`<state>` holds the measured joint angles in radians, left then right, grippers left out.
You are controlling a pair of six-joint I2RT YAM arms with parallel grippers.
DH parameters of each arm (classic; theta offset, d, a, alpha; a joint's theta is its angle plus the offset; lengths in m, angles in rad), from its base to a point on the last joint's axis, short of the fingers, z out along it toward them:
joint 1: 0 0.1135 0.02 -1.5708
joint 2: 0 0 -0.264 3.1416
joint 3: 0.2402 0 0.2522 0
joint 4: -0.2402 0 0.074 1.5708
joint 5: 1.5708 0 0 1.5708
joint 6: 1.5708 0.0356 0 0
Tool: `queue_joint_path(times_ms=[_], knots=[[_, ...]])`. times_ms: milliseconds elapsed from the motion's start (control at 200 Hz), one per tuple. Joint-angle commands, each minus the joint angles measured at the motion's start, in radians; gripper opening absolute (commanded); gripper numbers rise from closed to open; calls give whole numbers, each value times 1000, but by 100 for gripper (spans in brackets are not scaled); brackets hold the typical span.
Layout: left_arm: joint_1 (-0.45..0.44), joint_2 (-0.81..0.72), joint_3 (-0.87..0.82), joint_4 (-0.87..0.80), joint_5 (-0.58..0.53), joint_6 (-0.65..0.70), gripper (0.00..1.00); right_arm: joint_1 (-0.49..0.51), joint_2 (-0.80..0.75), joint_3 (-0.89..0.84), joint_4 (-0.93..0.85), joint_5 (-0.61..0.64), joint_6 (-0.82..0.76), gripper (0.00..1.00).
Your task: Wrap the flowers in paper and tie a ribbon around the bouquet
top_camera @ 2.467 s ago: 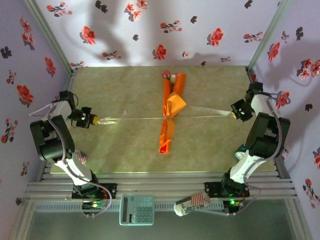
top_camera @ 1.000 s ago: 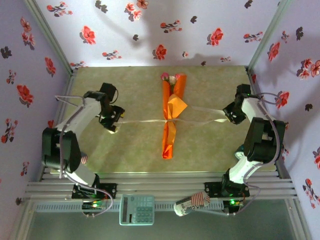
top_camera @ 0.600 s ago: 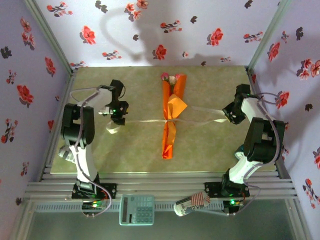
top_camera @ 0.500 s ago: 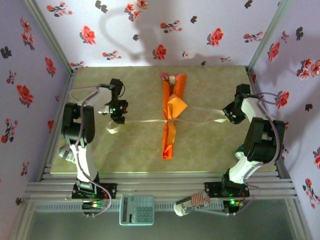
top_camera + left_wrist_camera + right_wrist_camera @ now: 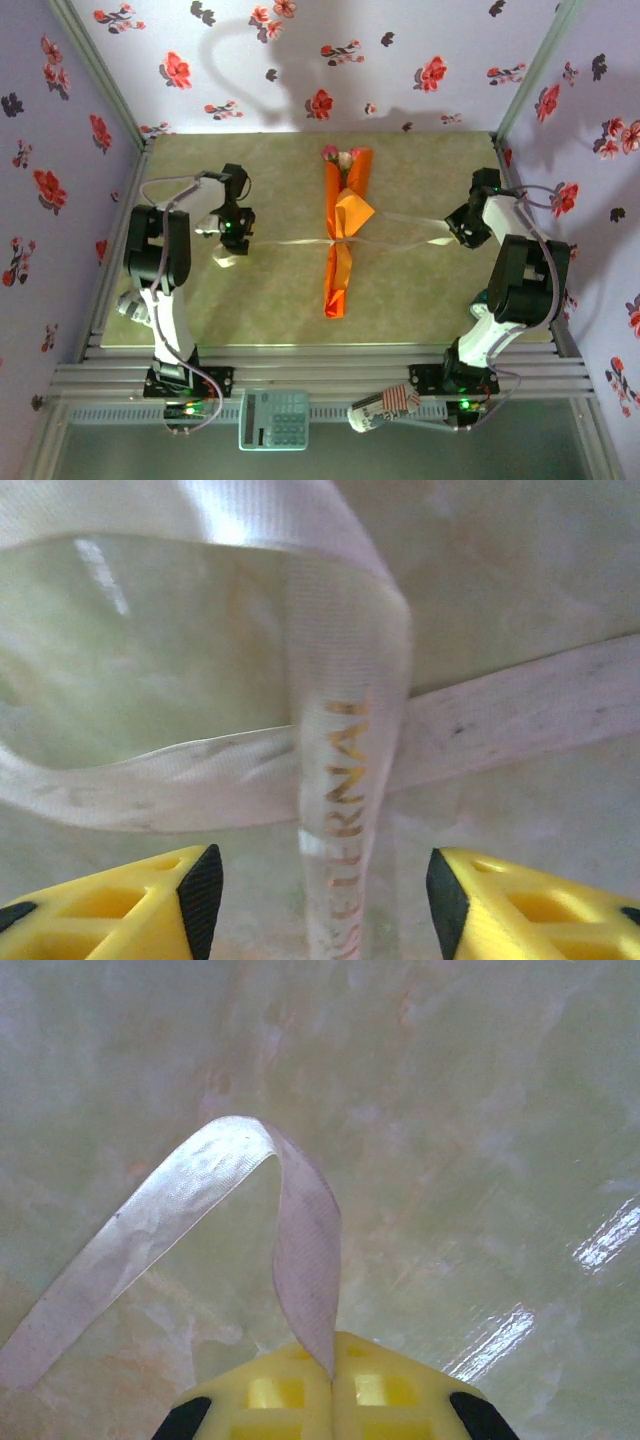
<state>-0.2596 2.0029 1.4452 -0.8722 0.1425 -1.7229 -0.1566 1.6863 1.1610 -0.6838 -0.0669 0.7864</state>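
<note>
The left fingers (image 5: 120, 905) stand apart, and the ribbon (image 5: 340, 780) runs loose between them, unpinched. The right fingers (image 5: 330, 1390) are closed on its other end, near the worktop's right edge. The ribbon crosses the bouquet (image 5: 340, 250), which lies mid-worktop (image 5: 250, 310) with its flowers (image 5: 340, 157) toward the far edge. The surface is mottled beige; the walls (image 5: 400, 40) are purple with red flower prints. Earlier the left fingers pulled the ribbon taut nearer the left edge. Now they sit closer in and the ribbon is slack.

My ribbon (image 5: 345, 770) blurred, its gold lettering cut off at the bottom edge, its other end hidden between my right fingers (image 5: 270, 1395), flowers (image 5: 340, 156) too small to count
</note>
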Motion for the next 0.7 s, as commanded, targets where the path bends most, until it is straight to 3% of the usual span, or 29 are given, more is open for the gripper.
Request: queue_joint_path(times_ms=[0, 220, 420, 545, 695], knots=[[6, 37, 4, 35, -3, -26, 54, 6, -10, 9, -14, 11, -7, 0], [17, 22, 13, 26, -36, -10, 22, 8, -20, -2, -13, 12, -7, 0], [-4, -63, 80, -23, -105, 91, 2, 18, -23, 0, -14, 17, -14, 0], [-64, -93, 154, -26, -62, 199, 0, 28, -25, 3, -19, 22, -26, 0], [-136, -133, 166, -23, 11, 234, 0, 35, -26, 5, -23, 19, -31, 0]])
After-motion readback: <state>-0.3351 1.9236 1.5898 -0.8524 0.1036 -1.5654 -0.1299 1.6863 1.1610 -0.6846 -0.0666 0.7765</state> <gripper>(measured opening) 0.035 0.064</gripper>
